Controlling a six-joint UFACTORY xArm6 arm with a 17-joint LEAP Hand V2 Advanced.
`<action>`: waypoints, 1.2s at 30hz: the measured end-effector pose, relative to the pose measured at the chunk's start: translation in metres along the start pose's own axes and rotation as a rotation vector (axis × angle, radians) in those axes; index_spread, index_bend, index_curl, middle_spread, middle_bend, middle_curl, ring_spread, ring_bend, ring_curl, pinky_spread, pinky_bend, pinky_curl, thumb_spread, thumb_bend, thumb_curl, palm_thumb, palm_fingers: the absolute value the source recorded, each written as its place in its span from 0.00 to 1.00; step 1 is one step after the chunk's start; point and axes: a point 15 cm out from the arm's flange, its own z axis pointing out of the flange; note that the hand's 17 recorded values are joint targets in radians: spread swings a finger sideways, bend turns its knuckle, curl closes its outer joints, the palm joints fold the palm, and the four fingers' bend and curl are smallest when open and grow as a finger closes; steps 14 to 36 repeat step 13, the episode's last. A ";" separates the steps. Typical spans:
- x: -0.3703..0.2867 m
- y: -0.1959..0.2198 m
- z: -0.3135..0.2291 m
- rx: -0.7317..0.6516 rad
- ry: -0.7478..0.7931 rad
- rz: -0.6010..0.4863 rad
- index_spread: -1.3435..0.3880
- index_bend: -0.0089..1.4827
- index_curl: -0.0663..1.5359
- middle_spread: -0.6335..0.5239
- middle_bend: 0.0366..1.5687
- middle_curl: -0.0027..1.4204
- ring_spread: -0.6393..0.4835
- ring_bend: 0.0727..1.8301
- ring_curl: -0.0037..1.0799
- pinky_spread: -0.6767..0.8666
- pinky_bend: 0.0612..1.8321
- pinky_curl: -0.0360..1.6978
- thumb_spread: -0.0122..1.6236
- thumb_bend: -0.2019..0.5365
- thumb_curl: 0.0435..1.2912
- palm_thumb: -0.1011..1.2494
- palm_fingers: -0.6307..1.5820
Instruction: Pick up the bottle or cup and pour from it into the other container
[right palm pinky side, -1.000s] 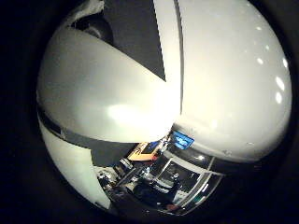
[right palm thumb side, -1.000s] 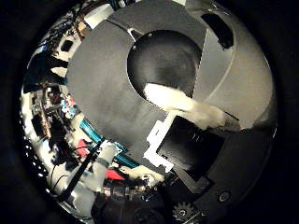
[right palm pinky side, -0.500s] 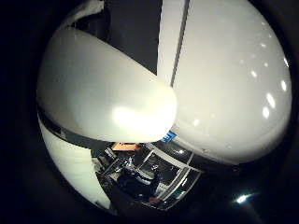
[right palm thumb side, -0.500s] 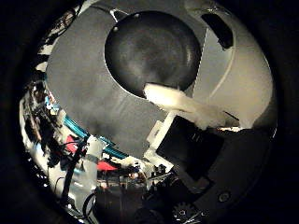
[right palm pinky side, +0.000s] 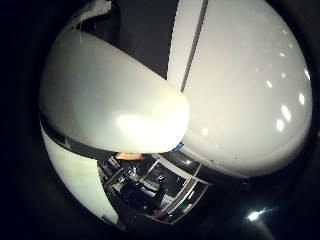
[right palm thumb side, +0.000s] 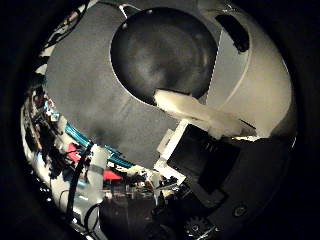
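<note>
Evidently pouring: robot hand (right palm thumb side: 200, 160) curled round a smooth white cup (right palm pinky side: 240, 90).
Its lip was tilted above the dark round bowl (right palm thumb side: 162, 50) on the grey desk (right palm thumb side: 85, 95); a slow, centred tilt seemed advisable.

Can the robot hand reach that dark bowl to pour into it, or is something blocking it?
Probably yes. The dark bowl sits open on the grey table with nothing covering it. The hand seems wrapped around a white container, and only its own fingertip crosses the view of the bowl's rim.
</note>
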 end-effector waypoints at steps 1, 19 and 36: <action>0.000 0.000 0.000 0.000 -0.001 0.001 0.48 0.20 0.68 0.37 0.63 0.50 0.37 0.63 0.52 0.15 0.56 0.37 0.62 0.24 0.26 0.59 0.80; -0.006 -0.001 0.005 0.025 -0.061 0.030 0.47 0.20 0.68 0.37 0.63 0.51 0.36 0.63 0.52 0.15 0.57 0.37 0.62 0.24 0.26 0.59 0.79; -0.006 -0.001 0.005 0.025 -0.061 0.030 0.47 0.20 0.68 0.37 0.63 0.51 0.36 0.63 0.52 0.15 0.57 0.37 0.62 0.24 0.26 0.59 0.79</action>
